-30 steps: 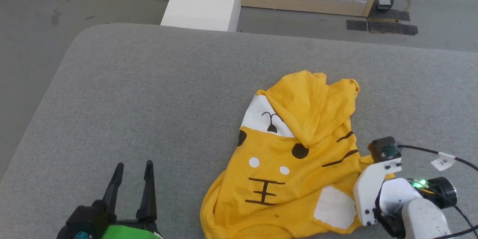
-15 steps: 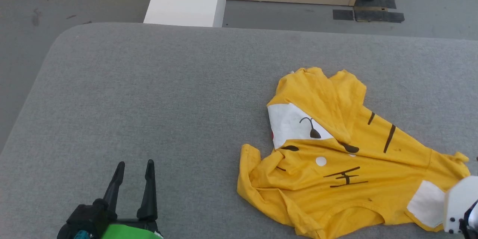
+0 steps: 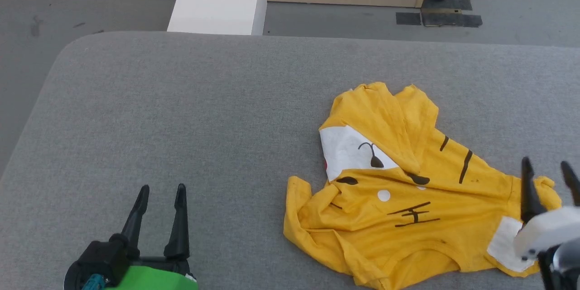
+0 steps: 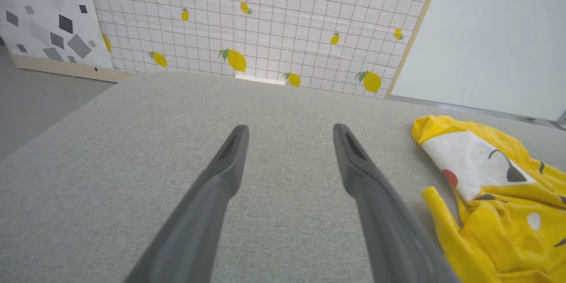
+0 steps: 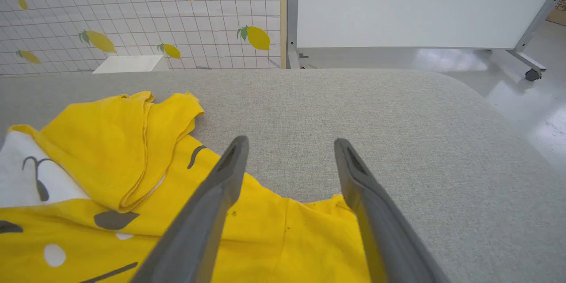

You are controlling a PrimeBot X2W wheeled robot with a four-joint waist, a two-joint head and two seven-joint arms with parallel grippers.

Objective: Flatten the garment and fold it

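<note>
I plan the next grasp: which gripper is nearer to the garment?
Right. The right gripper is over the garment, at its right edge; the left gripper is apart, to its left.

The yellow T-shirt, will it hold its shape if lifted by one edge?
Probably not: the bright yellow cotton T-shirt lies creased and folded over itself, so it would likely drape limply. Pushed, it would probably bunch on the textured grey fabric surface.

Bright even light, soft shadows; wrist views edge-warped.
</note>
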